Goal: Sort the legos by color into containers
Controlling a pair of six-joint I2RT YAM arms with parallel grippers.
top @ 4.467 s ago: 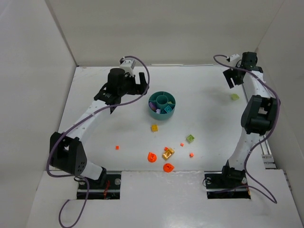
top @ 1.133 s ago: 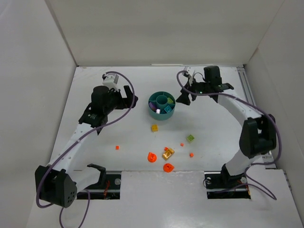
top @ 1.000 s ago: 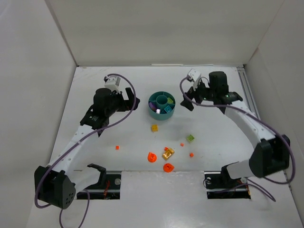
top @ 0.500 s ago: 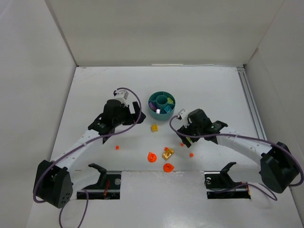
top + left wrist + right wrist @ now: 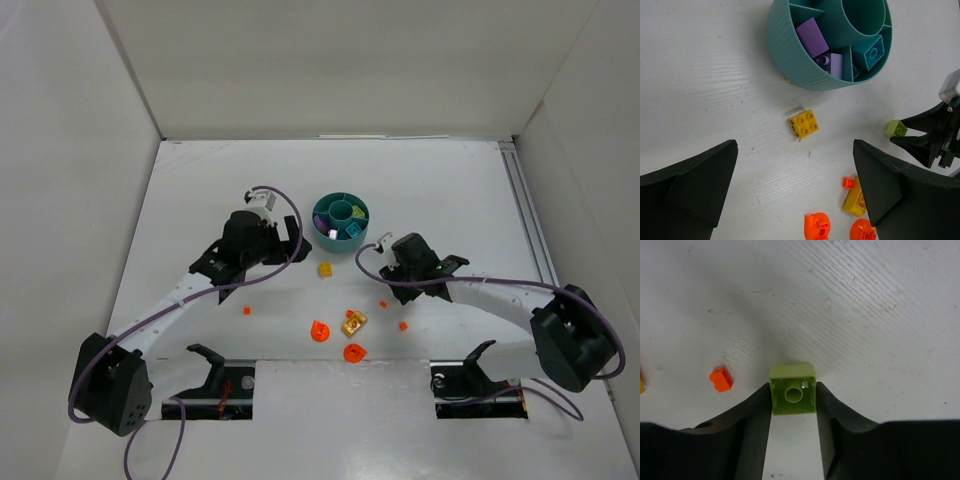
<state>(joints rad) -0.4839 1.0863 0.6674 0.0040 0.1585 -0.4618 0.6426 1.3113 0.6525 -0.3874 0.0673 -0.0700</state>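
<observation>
Where fingers (image 5: pixel 752 422) clamp, lime lego (image 5: pixel 792 396) sits.

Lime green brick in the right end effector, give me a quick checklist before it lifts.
1. Lime green brick centred in the right end effector: ok.
2. Fingers against both brick sides: ok.
3. Small orange piece apart from the fingers: ok.
4. Left end effector open, clear of the route to the teal dish: ok; over the yellow brick: cannot tell.
5. Green compartment in the dish: ok; a lime green piece shows there.
</observation>
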